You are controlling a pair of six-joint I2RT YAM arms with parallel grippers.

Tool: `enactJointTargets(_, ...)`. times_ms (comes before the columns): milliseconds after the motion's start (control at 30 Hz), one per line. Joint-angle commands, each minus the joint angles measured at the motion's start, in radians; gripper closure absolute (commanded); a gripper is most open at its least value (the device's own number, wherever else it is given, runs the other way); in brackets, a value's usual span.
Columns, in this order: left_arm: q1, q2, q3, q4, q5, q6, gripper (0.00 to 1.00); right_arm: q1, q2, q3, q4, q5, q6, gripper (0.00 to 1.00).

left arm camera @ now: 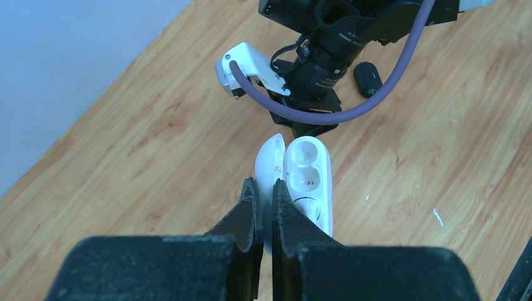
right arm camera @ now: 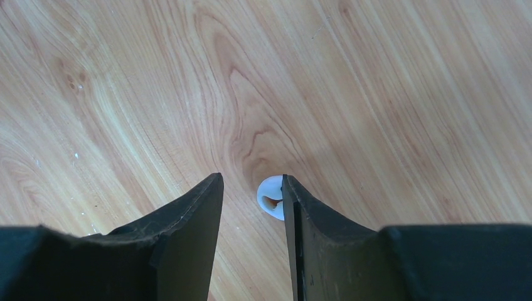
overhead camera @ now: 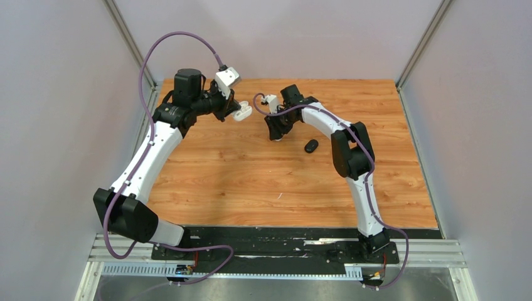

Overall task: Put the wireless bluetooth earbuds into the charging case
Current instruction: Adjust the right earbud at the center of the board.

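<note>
My left gripper (left arm camera: 263,188) is shut on the lid of an open white charging case (left arm camera: 308,179) and holds it above the table; it also shows in the top view (overhead camera: 242,112). The case's sockets look empty. My right gripper (right arm camera: 251,183) is open and points down at the table. One white earbud (right arm camera: 270,198) lies between its fingers, close against the right one. In the top view the right gripper (overhead camera: 276,134) stands just right of the case. The other earbuds are out of view.
A closed black oval case (overhead camera: 310,145) lies on the wooden table (overhead camera: 251,182) just right of the right gripper; it also shows in the left wrist view (left arm camera: 367,79). Grey walls close in the table at the left, back and right.
</note>
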Motion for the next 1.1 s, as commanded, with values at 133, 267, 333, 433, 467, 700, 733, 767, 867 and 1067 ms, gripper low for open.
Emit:
enactJointTargets(133, 0.007, -0.026, 0.008, 0.02, 0.003, -0.014, 1.0, -0.011, 0.017, -0.002, -0.056, -0.039, -0.082, 0.58)
enactJointTargets(267, 0.007, -0.025, 0.009, 0.017, 0.001, -0.012, 1.0, -0.014, 0.017, -0.005, -0.067, -0.043, -0.123, 0.58)
enactJointTargets(333, 0.007, -0.024, 0.009, 0.015, 0.003, -0.012, 1.0, -0.015, 0.019, -0.005, -0.068, -0.04, -0.136, 0.58)
enactJointTargets(433, 0.007, -0.023, 0.011, 0.015, 0.003, -0.012, 1.0, -0.017, 0.026, 0.002, -0.068, -0.039, -0.141, 0.58)
enactJointTargets(467, 0.007, -0.023, 0.011, 0.015, 0.003, -0.012, 1.0, -0.016, 0.025, 0.004, -0.068, -0.039, -0.143, 0.58)
enactJointTargets(700, 0.007, -0.021, 0.016, 0.012, 0.0, -0.007, 1.0, -0.031, -0.026, 0.031, -0.069, -0.087, -0.162, 0.56)
enactJointTargets(733, 0.007, -0.021, 0.015, 0.011, -0.001, -0.007, 1.0, -0.033, -0.044, 0.021, -0.069, -0.115, -0.186, 0.55)
enactJointTargets(767, 0.007, -0.02, 0.014, 0.01, -0.001, -0.007, 1.0, -0.035, -0.067, -0.005, -0.069, -0.152, -0.222, 0.54)
enactJointTargets(867, 0.007, -0.017, 0.015, 0.014, -0.002, -0.005, 1.0, -0.036, -0.148, -0.114, -0.061, -0.248, -0.397, 0.51)
enactJointTargets(1067, 0.007, -0.012, 0.019, 0.022, -0.003, -0.008, 1.0, -0.029, -0.225, -0.249, -0.026, -0.267, -0.598, 0.44)
